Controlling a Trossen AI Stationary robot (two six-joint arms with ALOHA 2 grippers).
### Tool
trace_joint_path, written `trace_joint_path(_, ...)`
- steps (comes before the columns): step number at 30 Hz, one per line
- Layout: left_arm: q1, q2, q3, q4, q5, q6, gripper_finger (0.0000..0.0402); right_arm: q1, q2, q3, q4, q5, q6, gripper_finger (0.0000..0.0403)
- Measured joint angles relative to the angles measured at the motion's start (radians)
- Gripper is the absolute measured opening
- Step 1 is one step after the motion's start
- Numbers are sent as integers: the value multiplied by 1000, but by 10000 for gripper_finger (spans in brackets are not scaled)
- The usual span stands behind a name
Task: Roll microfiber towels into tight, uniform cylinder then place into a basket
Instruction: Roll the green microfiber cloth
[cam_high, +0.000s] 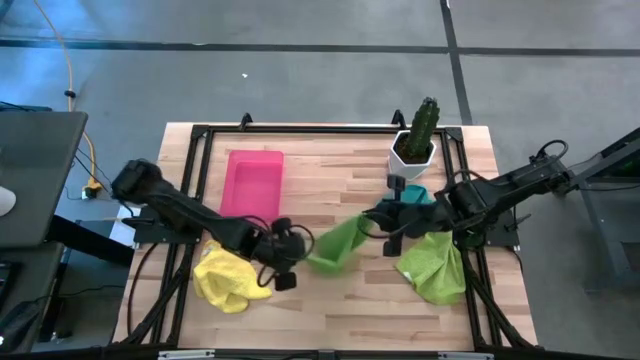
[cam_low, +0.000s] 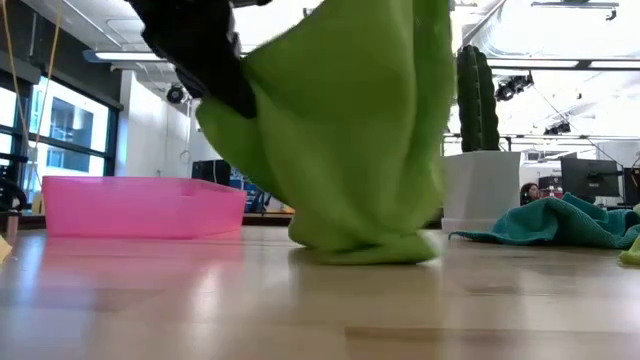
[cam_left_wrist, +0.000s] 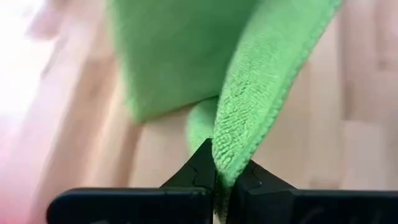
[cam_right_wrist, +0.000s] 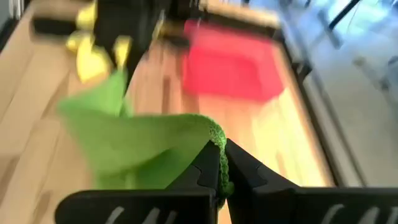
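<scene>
A green microfiber towel (cam_high: 336, 246) is strung between my two grippers over the middle of the table. My left gripper (cam_high: 303, 247) is shut on its left end and my right gripper (cam_high: 368, 220) on its right end. A yellow towel (cam_high: 229, 277) lies crumpled near the front left. A larger lime green towel (cam_high: 436, 266) lies at the front right, and a teal towel (cam_high: 414, 193) sits behind my right arm. The pink basket (cam_high: 252, 182) stands at the far left with nothing in it. My left gripper (cam_left_wrist: 225, 171) pinches the towel's hemmed edge (cam_left_wrist: 239, 137) between its two fingertips, slanting down from the table's left. The towel sags away from it, and its lower fold (cam_low: 365, 248) rests on the table. My right gripper (cam_right_wrist: 222, 152) pinches the towel's rim (cam_right_wrist: 213, 132) at its right end between its two fingers, slanting down from the table's right. The cloth falls slack from that raised end toward the table.
A white pot with a green cactus (cam_high: 415, 140) stands at the far right, close behind the teal towel. A black frame (cam_high: 300, 129) runs round the table's edges. Bare wood (cam_high: 340, 310) lies along the front middle.
</scene>
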Motion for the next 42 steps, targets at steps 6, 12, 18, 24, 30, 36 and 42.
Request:
trace_joint_path(6,0,-156,-1,-196,-137,-28,0,0,0,-1,-114,-73,98,0)
trace_joint_path(12,18,-275,0,-238,-448,81,0,-1,0,-1,-126,303,-30,0)
trace_joint_path(18,22,-337,-2,-153,-351,39,0,-14,-2,-2,-89,159,26,0)
trace_joint_path(24,12,-351,0,-96,-183,166,0,-21,0,-2,-82,-87,-34,0)
trace_joint_path(30,24,-351,-1,-100,-618,380,0,-22,-1,-2,-86,293,-185,0)
trace_joint_path(36,23,-351,-1,-97,-835,554,0,-21,0,-2,-86,385,-331,0)
trace_joint_path(42,23,-351,-1,-98,-782,530,0,-21,0,-2,-87,578,-358,0)
